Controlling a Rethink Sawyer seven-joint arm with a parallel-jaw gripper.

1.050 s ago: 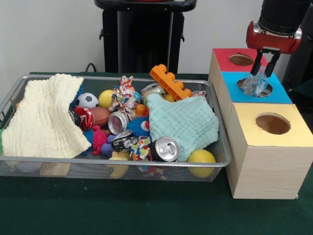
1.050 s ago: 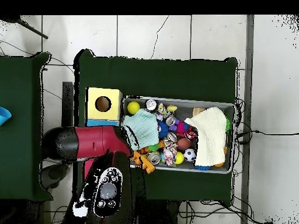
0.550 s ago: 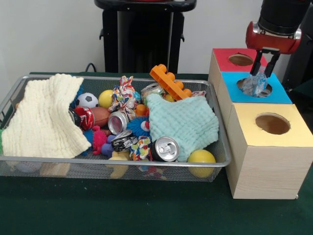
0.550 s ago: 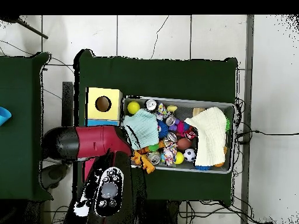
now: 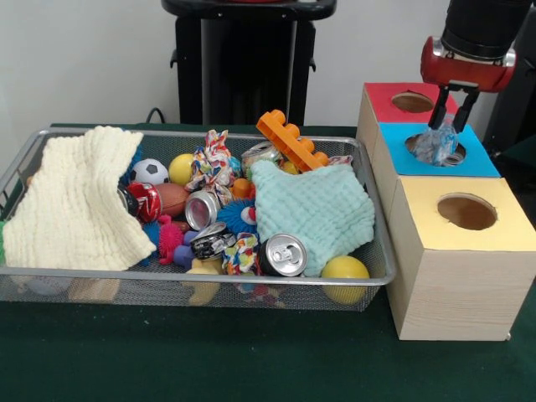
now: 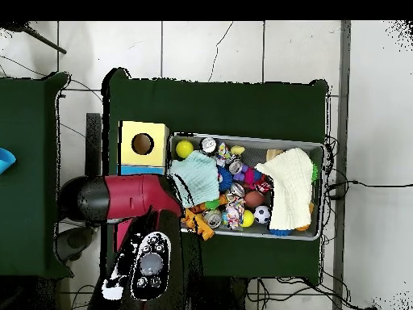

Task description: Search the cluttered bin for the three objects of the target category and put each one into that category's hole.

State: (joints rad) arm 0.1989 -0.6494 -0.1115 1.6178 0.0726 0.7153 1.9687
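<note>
My gripper [image 5: 450, 124] hangs over the round hole of the blue-topped box [image 5: 481, 163] at the right. Its fingers [image 5: 437, 109] are shut on the top of a crumpled clear-blue plastic piece [image 5: 435, 144], whose lower part sits in that hole. The wire bin [image 5: 193, 275] to the left holds mixed clutter: silver cans [image 5: 283, 255] [image 5: 201, 208], a red can [image 5: 146, 201], balls and rope toys. In the overhead view the red arm [image 6: 121, 198] covers the blue box and the gripper itself is hidden.
A red-topped box [image 5: 385, 94] stands behind the blue one and a yellow-topped box [image 5: 502, 234] in front, each with a hole. A cream towel [image 5: 71, 205] and a mint towel [image 5: 314, 209] cover parts of the bin. An orange block [image 5: 289, 138] leans at the back.
</note>
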